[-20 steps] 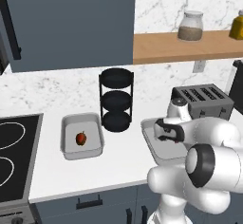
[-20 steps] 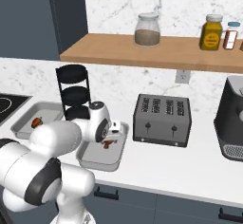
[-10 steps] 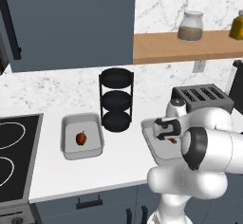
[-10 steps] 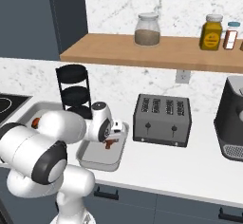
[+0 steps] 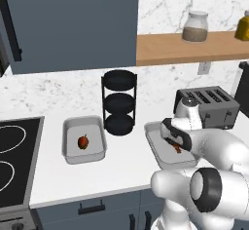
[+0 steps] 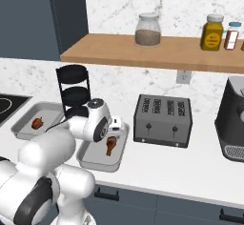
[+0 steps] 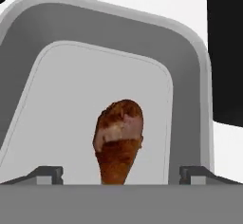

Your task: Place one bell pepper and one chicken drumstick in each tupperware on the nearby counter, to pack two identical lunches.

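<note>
Drumstick [image 7: 118,140], browned and bumpy, lies in smooth grey round-cornered tupperware [image 7: 190,99]; gripper [image 7: 121,173] fingers spread apart at 6 o'clock.

Matt grey plastic-looking tupperware [image 7: 190,76], rough brown-crusted drumstick [image 7: 118,137], veined white marble-look backsplash [image 5: 121,168], wooden shelf [image 6: 157,55]

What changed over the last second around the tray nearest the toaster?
The gripper opened and let go of the chicken drumstick, which now lies in the right tupperware. The arm's elbow swung lower. The left tupperware with its bell pepper, the rack and the toaster stayed put.
</note>
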Controlling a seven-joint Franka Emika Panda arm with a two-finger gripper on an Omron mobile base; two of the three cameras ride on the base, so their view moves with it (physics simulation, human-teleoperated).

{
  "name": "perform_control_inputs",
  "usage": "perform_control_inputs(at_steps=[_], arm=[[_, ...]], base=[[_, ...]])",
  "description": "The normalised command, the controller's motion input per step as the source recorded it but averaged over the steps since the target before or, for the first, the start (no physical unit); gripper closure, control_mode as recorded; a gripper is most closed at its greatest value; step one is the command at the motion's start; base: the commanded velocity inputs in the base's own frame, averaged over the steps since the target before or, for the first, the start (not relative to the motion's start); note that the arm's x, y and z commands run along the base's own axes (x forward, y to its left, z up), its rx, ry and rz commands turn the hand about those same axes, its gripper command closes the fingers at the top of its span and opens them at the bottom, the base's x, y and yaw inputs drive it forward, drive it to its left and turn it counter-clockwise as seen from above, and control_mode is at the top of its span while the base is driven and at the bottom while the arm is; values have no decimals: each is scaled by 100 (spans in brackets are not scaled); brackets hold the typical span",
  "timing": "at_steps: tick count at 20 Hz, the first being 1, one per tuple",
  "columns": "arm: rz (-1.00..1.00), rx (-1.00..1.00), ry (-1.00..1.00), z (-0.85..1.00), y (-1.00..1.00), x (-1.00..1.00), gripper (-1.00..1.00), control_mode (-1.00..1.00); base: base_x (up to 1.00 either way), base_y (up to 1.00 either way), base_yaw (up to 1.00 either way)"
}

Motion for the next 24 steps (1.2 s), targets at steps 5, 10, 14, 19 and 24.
perform_control_inputs(at_steps=[5, 10, 14, 19, 24], arm=[[0, 0, -19, 81, 1, -100, -100, -100], [0, -2, -19, 100, 60, -78, -100, -100], [-6, 1, -10, 99, 71, -32, -100, -100], [-4, 1, -1, 29, 31, -41, -100, -100], [0, 0, -4, -12, -18, -72, -100, -100]], base=[[0, 0, 0], [0, 0, 0], [0, 0, 0], [0, 0, 0], [0, 0, 0]])
